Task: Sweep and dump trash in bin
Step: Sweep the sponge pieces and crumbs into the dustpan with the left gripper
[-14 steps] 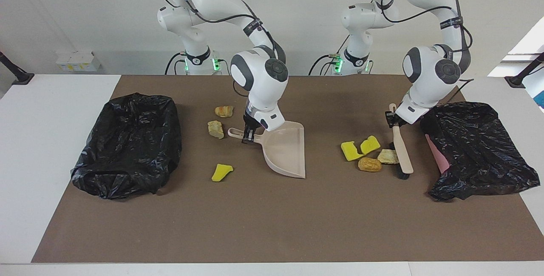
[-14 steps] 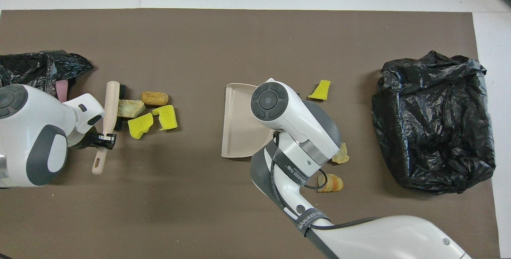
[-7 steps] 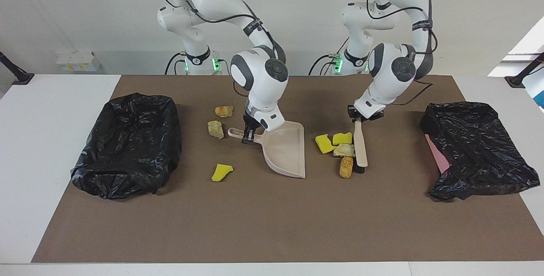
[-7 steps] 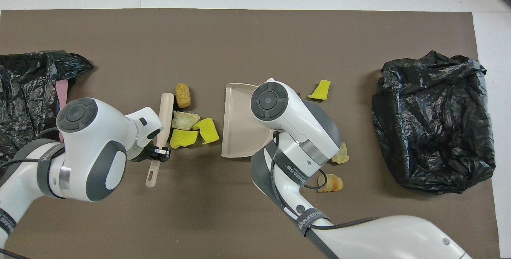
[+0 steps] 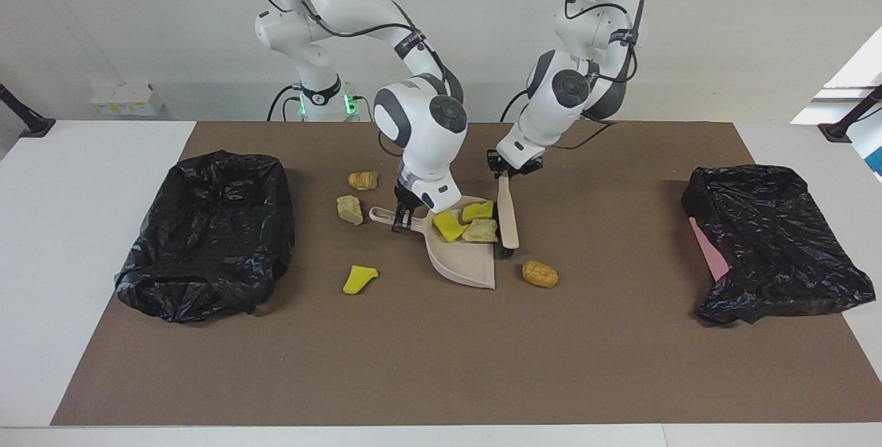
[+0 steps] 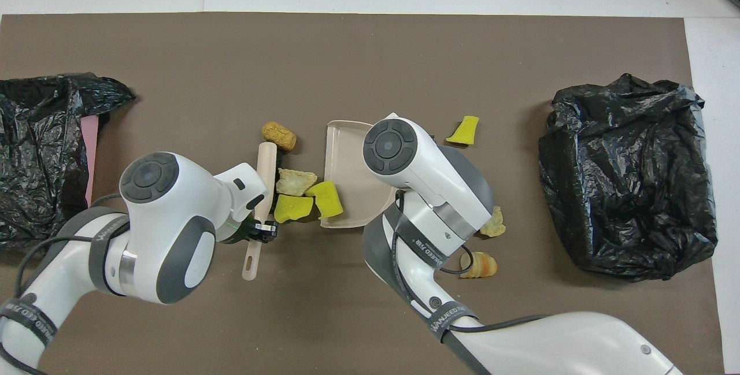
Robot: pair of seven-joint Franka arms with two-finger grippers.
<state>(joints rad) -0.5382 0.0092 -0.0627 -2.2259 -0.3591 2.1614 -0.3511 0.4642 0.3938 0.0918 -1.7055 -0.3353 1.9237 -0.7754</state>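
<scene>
My right gripper [image 5: 402, 220] is shut on the handle of the beige dustpan [image 5: 468, 257], which rests on the mat; in the overhead view the arm hides that hand over the dustpan [image 6: 347, 158]. My left gripper [image 5: 505, 170] [image 6: 263, 229] is shut on the brush [image 5: 508, 213] [image 6: 266, 175], which stands beside the pan's mouth. Of the trash, two yellow pieces [image 5: 449, 225] [image 5: 477, 211] and a beige chunk [image 5: 481, 230] lie at the pan's open edge, partly on it. An orange-brown lump [image 5: 539, 273] [image 6: 278, 135] lies on the mat outside the pan.
More trash lies toward the right arm's end: a bread-like lump [image 5: 362, 180], a beige stone [image 5: 349, 209] and a yellow piece [image 5: 359, 278]. Black-bagged bins stand at the right arm's end [image 5: 207, 233] and the left arm's end [image 5: 772, 240], the latter with a pink strip [image 5: 710, 251].
The left arm has swept the brush toward the dustpan, pushing two yellow pieces and the beige chunk to its mouth. The orange-brown lump slipped aside. The right arm and dustpan have stayed still.
</scene>
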